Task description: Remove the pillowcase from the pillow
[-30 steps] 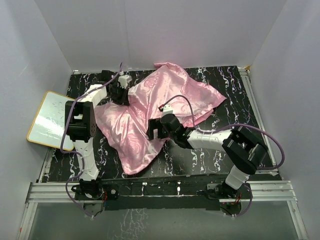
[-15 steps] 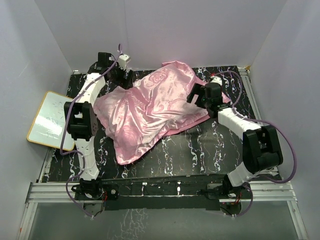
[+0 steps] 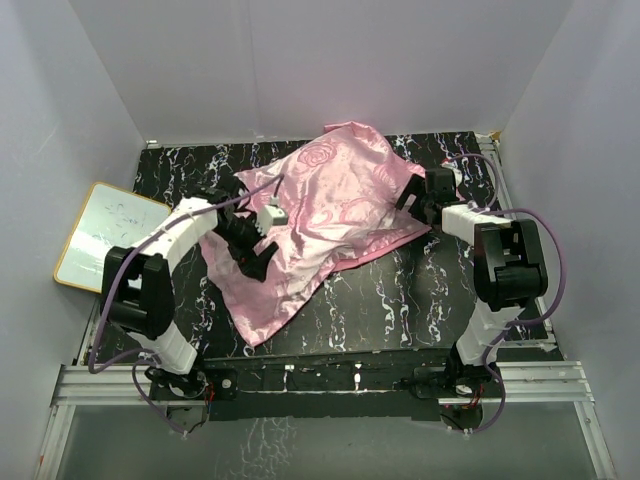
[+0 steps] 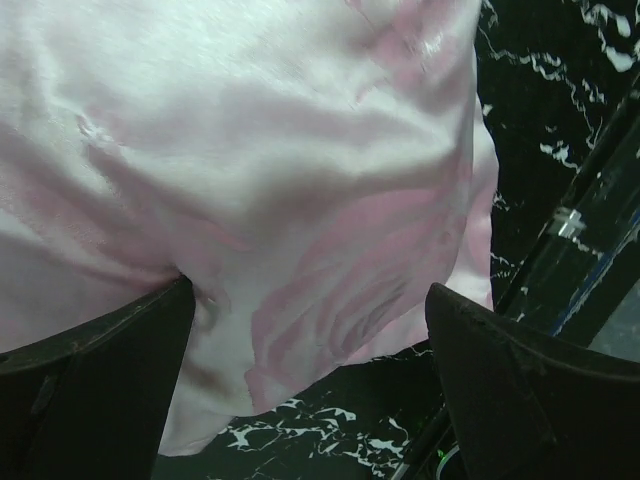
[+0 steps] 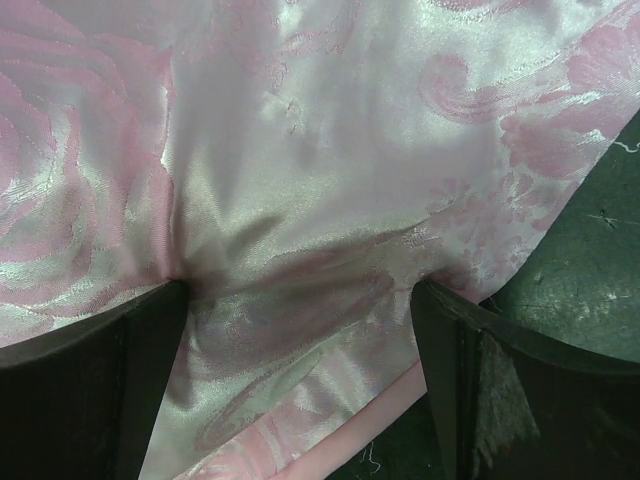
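Observation:
The pink satin pillowcase (image 3: 330, 200) lies rumpled across the middle of the black marbled table (image 3: 400, 290), rose pattern up. The pillow is hidden; no white cushion shows. My left gripper (image 3: 255, 250) is low over the pillowcase's near left part, jaws wide open. In the left wrist view the pillowcase (image 4: 300, 150) fills the space beyond the left gripper (image 4: 310, 300), and its left finger (image 4: 120, 370) is above the cloth. My right gripper (image 3: 410, 195) is at the pillowcase's right edge, open. In the right wrist view the right gripper (image 5: 300, 290) has both fingertips pressed on the satin pillowcase (image 5: 300, 130).
A white board with a yellow frame (image 3: 100, 235) leans off the table's left edge. White walls close in the back and sides. A metal rail (image 3: 320, 385) runs along the near edge, by both arm bases.
The left gripper opened and moved toward the near edge, over the pillowcase's near left part. The right arm swung from the middle to the right edge. The pillowcase stayed in about the same place.

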Motion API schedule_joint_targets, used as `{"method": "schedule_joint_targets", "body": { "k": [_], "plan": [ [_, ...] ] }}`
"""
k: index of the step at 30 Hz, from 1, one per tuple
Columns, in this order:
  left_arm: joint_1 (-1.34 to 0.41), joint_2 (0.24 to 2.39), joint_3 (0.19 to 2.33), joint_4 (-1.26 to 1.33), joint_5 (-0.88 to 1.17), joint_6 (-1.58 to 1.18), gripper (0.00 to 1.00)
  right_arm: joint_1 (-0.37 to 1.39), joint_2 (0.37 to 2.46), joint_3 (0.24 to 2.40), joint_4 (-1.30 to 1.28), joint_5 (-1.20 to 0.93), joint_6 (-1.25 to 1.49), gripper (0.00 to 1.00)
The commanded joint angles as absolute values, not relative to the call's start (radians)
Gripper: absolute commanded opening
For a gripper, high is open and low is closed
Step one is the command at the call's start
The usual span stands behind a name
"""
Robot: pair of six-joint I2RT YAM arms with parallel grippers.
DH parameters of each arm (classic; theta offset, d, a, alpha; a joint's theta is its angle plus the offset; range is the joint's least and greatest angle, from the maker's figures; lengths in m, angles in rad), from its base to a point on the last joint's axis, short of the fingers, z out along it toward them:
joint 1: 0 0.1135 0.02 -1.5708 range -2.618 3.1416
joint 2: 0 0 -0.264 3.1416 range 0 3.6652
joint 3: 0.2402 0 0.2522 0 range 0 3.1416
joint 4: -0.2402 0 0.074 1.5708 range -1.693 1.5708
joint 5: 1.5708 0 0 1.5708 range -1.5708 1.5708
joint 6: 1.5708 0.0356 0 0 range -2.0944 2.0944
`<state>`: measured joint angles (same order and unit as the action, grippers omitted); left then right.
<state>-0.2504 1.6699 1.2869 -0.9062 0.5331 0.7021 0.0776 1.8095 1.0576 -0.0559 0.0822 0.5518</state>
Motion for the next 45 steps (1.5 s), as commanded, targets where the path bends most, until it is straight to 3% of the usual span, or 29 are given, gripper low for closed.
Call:
{"method": "schedule_joint_targets", "body": {
  "k": [1,4,9,12,18,22,28,34,45],
  "plan": [
    [-0.329,1.566,1.172,-0.907,0.480,0.768,0.97,0.055,1.814,1.085,-0.056,0.079,0.549,0.97],
    [-0.374,1.552,1.073,-0.764,0.365,0.751,0.92,0.017,1.775,1.064,-0.055,0.059,0.549,0.94],
    [-0.360,1.613,0.990,-0.514,0.072,0.729,0.64,-0.073,1.699,1.027,-0.058,0.051,0.553,0.93],
    [-0.301,1.631,1.039,-0.445,0.057,0.714,0.48,-0.089,1.700,1.037,-0.068,0.051,0.556,0.94],
    [-0.241,1.642,1.115,-0.380,0.067,0.707,0.38,-0.041,1.760,1.081,-0.034,-0.051,0.586,0.95],
    [-0.238,1.655,1.145,-0.384,0.090,0.674,0.22,0.034,1.804,1.104,-0.038,-0.057,0.603,0.92],
    [-0.236,1.646,1.187,-0.404,0.125,0.646,0.01,0.050,1.781,1.000,-0.013,-0.016,0.661,0.64],
    [-0.229,1.646,1.318,-0.499,0.207,0.607,0.00,0.051,1.673,0.942,-0.016,-0.001,0.662,0.09],
    [-0.228,1.639,1.561,-0.666,0.325,0.530,0.00,0.054,1.322,0.867,0.007,0.056,0.681,0.08]
  ]
}}
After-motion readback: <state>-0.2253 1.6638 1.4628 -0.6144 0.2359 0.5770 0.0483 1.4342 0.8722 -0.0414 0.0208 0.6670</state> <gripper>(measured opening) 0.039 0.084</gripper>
